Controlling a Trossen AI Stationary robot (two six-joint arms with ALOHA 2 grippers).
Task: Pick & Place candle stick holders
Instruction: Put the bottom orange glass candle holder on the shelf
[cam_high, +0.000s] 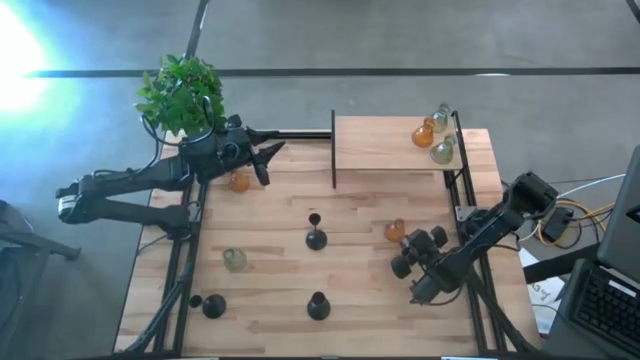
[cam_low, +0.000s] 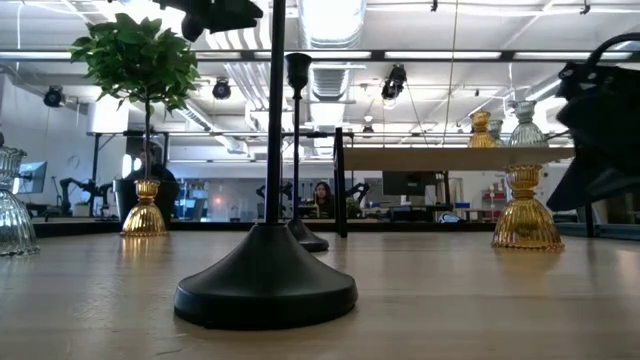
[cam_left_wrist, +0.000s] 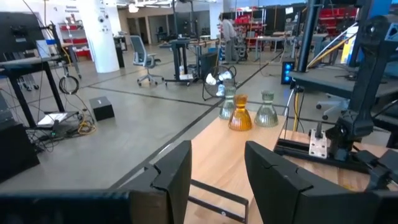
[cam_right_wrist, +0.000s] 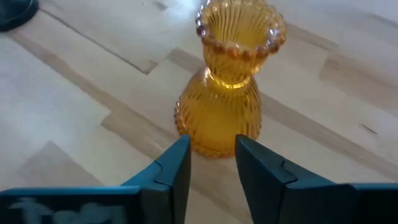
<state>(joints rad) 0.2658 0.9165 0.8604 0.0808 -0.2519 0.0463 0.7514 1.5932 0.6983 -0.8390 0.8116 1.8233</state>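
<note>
Amber holder's base behind fingers

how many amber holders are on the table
3 in the high view: one on the raised shelf, one by the left pincer, one in front of the right pincer. Others may be hidden under the arms.

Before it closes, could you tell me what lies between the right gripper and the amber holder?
Nothing: the right wrist view shows only bare wood between the right gripper and the amber holder.

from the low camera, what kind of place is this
Probably an open robotics lab or workshop: office chairs on a concrete floor, workbenches with equipment racks behind, and exposed ceiling ducts with strip lights.
</note>
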